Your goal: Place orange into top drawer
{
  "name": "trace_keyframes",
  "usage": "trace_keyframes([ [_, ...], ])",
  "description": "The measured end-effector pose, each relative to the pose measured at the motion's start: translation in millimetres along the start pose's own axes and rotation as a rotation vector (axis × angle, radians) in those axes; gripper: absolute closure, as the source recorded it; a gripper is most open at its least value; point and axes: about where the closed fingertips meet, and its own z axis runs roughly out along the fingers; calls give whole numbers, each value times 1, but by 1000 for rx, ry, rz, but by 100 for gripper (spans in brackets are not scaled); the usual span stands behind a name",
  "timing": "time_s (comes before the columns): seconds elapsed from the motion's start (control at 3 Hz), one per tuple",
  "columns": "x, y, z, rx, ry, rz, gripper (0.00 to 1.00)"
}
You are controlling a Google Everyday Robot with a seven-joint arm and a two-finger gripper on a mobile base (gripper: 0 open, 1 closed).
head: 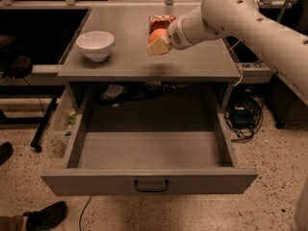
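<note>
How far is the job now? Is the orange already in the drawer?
Done: the drawer stands open, and the end effector grips the orange above the table. In hand: carrying it. Left: bring it over the drawer, lower, release; the orange is not inside yet.

1. The orange (157,33) is small, round and smooth. It is gripped in the pincer (157,43) just above the tabletop (130,54), with a pale finger across its lower front.
2. The top drawer (96,182) is wide, shallow and grey. It is pulled out beneath the tabletop, and its flat front panel carries a small dark central handle (151,185).
</note>
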Motion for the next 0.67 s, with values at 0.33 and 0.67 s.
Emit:
trace_keyframes([
  [0.33,27,32,-30,-1,35,19,100],
  [0.67,54,70,-47,-20,92,43,100],
])
